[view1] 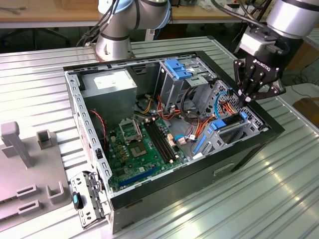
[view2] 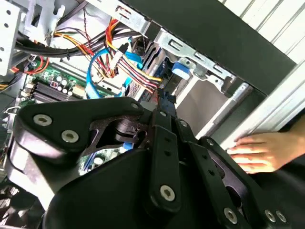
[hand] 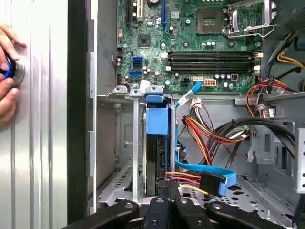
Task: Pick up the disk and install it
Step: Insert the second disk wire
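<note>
1. Red, yellow and orange wires [hand: 214,131] and a light-blue cable [hand: 205,168] are crowding the bay inside the open computer case [view1: 249,149] on the desk [view1: 40,84].
2. A person's hand [hand: 7,71] is resting outside the case wall.
3. The disk [hand: 156,157] is sitting edge-on in its cage slot, dark, blue rail on top.
4. The claw [view1: 245,99] is hovering right over it; it's shut.

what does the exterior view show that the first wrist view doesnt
Exterior view alone: the whole open computer case on the ribbed table, the grey power supply, the arm's base, and the gripper above the drive cage from outside. First wrist view alone: a person's hand on the table by the case, and the disk standing edge-on in its slot with blue rails. Both: the green motherboard and coloured cables.
</note>
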Tool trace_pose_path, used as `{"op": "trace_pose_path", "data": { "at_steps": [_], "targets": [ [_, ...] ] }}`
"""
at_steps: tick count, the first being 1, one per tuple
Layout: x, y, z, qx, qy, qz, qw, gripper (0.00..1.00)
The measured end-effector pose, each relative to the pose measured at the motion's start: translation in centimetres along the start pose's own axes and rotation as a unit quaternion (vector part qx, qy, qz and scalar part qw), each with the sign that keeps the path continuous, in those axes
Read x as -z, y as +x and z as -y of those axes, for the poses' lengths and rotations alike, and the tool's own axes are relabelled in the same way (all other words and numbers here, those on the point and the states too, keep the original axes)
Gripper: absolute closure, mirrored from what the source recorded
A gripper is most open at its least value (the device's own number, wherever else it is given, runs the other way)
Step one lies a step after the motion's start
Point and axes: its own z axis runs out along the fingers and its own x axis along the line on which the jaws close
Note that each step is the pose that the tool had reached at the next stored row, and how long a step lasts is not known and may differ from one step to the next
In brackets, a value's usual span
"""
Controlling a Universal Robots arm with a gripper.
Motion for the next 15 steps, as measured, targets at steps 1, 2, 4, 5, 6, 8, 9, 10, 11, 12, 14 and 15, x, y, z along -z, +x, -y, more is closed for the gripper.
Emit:
{"op": "trace_pose_path", "data": {
  "at_steps": [1, 2, 4, 5, 6, 8, 9, 10, 11, 12, 14, 15],
  "targets": [
    [0.49, 0.03, 0.00, 0.000, 0.0000, -0.0001, 1.0000, 0.89],
    [0.79, 0.01, 0.01, 0.000, 0.0000, -0.0001, 1.0000, 0.89],
    [2.31, -0.18, -0.30, 0.000, 0.0000, -0.0001, 1.0000, 0.89],
    [2.35, -0.28, -0.42, 0.000, -0.0002, 0.0037, 1.0000, 0.89],
    [2.38, -0.39, -0.59, 0.000, -0.0006, 0.0102, 0.9999, 0.89],
    [2.53, -0.72, -1.39, 0.000, -0.0007, 0.0127, 0.9999, 0.89],
    [2.64, -0.81, -1.55, 0.000, -0.0007, 0.0128, 0.9999, 0.89],
    [2.68, -1.02, -1.58, 0.000, -0.0006, 0.0129, 0.9999, 0.89],
    [2.73, -1.42, -1.58, 0.000, -0.0007, 0.0128, 0.9999, 0.89],
    [2.80, -2.17, -1.59, 0.000, -0.0007, 0.0128, 0.9999, 0.89],
    [2.89, -3.24, -1.60, 0.000, -0.0007, 0.0123, 0.9999, 0.89],
    [2.94, -3.68, -1.60, 0.000, -0.0007, 0.0096, 1.0000, 0.89]
  ]
}}
